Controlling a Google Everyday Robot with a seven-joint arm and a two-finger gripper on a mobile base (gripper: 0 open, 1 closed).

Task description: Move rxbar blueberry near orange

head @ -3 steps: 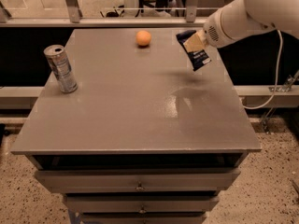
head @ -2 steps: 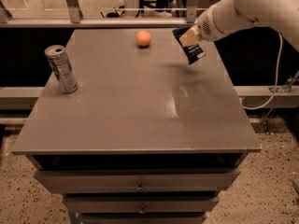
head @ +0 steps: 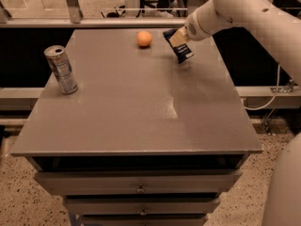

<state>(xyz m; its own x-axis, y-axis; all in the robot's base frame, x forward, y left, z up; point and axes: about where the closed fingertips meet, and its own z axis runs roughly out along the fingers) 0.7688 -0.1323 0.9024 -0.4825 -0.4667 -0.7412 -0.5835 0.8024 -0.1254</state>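
Note:
The orange (head: 144, 38) sits on the far middle of the grey table (head: 136, 107). My gripper (head: 178, 39) reaches in from the upper right and is shut on the rxbar blueberry (head: 180, 51), a dark navy wrapper hanging tilted from the fingers. The bar's lower end is just above or touching the tabletop, a short way right of the orange.
A silver drink can (head: 61, 69) stands upright near the table's left edge. The table has drawers (head: 140, 188) in its front. A rail and glass panel (head: 94, 22) run behind the far edge. A cable (head: 270, 98) hangs at the right.
My gripper has carried the rxbar leftward and slightly down, from the far right of the table closer to the orange. The can and the orange have not moved.

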